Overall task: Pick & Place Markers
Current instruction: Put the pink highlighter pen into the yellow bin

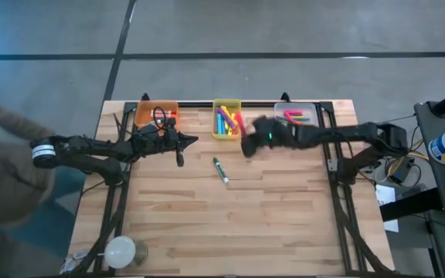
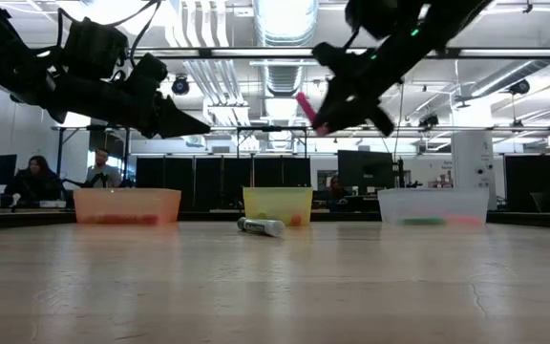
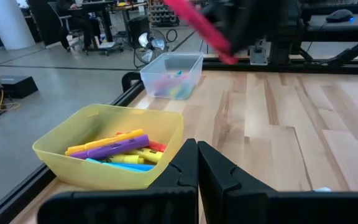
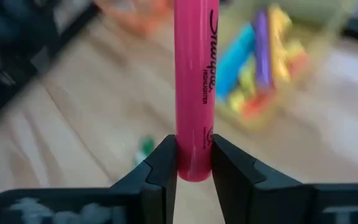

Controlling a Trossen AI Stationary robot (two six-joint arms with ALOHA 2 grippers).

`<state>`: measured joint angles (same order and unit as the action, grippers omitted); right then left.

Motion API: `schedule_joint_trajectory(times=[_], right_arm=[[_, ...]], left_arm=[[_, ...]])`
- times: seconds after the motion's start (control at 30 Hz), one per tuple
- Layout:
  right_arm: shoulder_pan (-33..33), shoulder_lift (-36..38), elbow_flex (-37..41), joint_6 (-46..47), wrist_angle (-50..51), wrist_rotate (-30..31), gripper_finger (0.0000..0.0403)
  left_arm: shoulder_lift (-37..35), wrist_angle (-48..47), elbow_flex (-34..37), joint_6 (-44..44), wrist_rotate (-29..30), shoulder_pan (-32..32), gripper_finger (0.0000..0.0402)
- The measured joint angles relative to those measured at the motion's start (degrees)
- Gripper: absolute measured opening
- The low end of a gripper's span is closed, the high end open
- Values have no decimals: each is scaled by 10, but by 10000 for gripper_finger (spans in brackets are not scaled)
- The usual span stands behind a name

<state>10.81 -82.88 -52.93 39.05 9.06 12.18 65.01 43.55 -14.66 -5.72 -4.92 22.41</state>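
- Right gripper (image 4: 194,163) is clamped on a slim pink highlighter marker (image 4: 193,81); the two dark fingers press its lower end from either side, and the marker stands out past the fingertips.
- In the high view the right gripper (image 1: 247,145) sits just beside the small translucent yellow bin (image 1: 226,120), on the side toward the clear bin, with the arm reaching in from the right edge of the table.
- In the low view the pink marker (image 2: 306,108) is well above the table top, tilted, higher than the yellow bin's rim (image 2: 277,191).
- The yellow bin (image 3: 61,144) holds several capped markers (image 3: 114,148): yellow, purple, blue, orange, red visible.
- Small clear translucent bin (image 1: 297,116) at the back right holds a few markers, pink and green among them.
- Small orange translucent bin (image 1: 157,114) at the back left; contents hard to make out from above, reddish strip seen at its base in the low view.
- One green-capped marker with a white barrel (image 1: 220,170) lies flat on the light wooden slatted table (image 1: 230,224), apart from all bins, in front of the yellow bin.
- Left gripper (image 1: 180,157) is in front of the orange bin, raised off the table, fingers (image 3: 179,174) pressed together with nothing between them.
- A white rounded object (image 1: 120,251) rests near the front left corner of the table.
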Motion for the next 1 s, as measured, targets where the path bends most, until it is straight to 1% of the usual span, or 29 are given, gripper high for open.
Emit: schedule_joint_trajectory(times=[0.07,0.1,0.23,0.3,0.4,0.57,0.73,0.87,1.0], right_arm=[[50,-21,-6,-16,-57,-53,80],[70,-35,-14,-22,-68,-71,80],[113,-102,-71,-42,-60,-80,81],[121,-137,-99,-62,-59,-80,81],[132,-184,-143,-68,-46,-89,81],[143,-251,-226,-74,43,-86,82],[147,-310,-292,-88,77,-66,82],[148,-344,-338,-102,118,-60,82],[149,-364,-360,-101,141,-60,82]], left_arm=[[0,0,0,0,0,0,0],[0,0,0,1,0,0,0],[0,1,0,1,1,0,0],[0,1,0,1,1,0,0],[0,1,0,2,1,0,0],[0,2,0,1,3,0,0],[0,5,0,1,36,0,0],[0,12,0,1,62,0,0],[0,22,0,1,64,0,0]])
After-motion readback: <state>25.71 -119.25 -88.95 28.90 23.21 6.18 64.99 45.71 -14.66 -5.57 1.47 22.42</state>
